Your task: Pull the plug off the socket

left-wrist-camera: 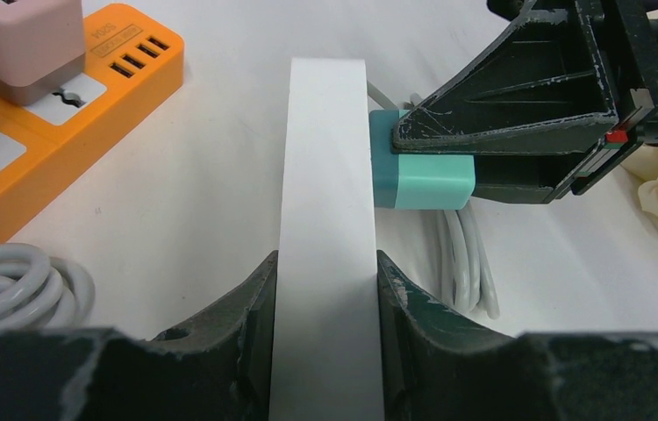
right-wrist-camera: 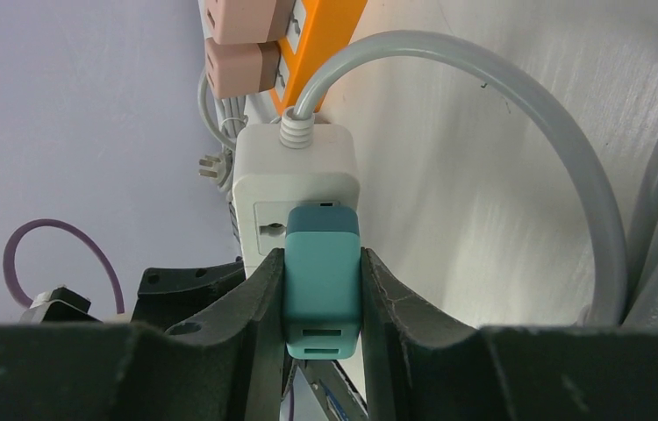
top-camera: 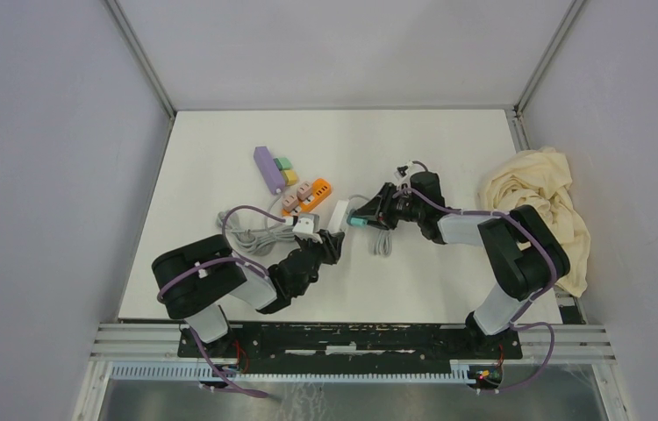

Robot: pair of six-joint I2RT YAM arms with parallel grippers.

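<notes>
A white socket block lies mid-table, with a teal plug seated in its right side. My left gripper is shut on the white socket block, both jaws pressed on its sides. My right gripper is shut on the teal plug, which still sits flush against the socket block. In the left wrist view the teal plug touches the block, with the right gripper's black fingers over it.
An orange power strip with pink adapters lies left of the socket. A purple strip is behind it. Grey cable coils lie near the left arm. A cream cloth sits at the right edge.
</notes>
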